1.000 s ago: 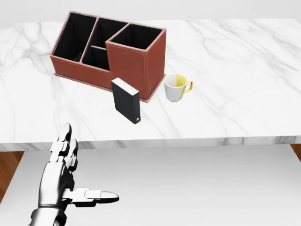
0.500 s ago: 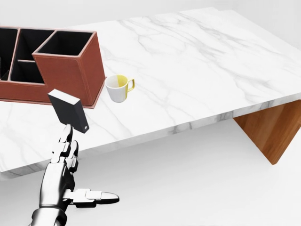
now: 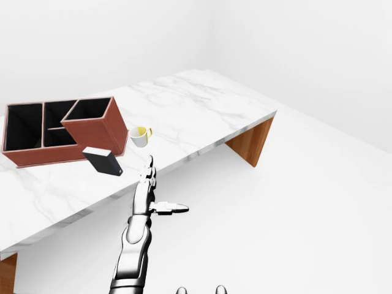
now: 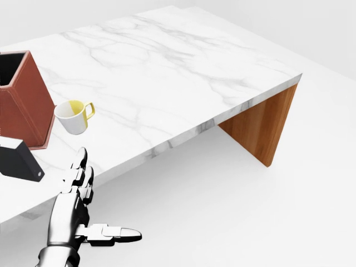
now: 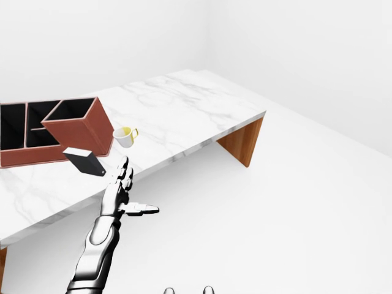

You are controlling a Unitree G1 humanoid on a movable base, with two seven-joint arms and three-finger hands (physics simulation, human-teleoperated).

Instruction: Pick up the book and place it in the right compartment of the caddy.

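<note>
The camera has swung right, pushing the book (image 3: 103,161) and caddy (image 3: 58,129) leftward, while the empty left hand (image 3: 149,191), fingers spread, remains off the book.

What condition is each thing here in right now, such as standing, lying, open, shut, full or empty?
book: standing upright on the table, beside the caddy, not held.
caddy: upright on the table, open-topped; compartments look dark and empty.
mug: upright, resting on the table; contents cannot be told.
left hand: open, fingers stretched out, thumb sticking sideways, holding nothing.
table: level, carrying the three things.
right hand: not in view.
</note>
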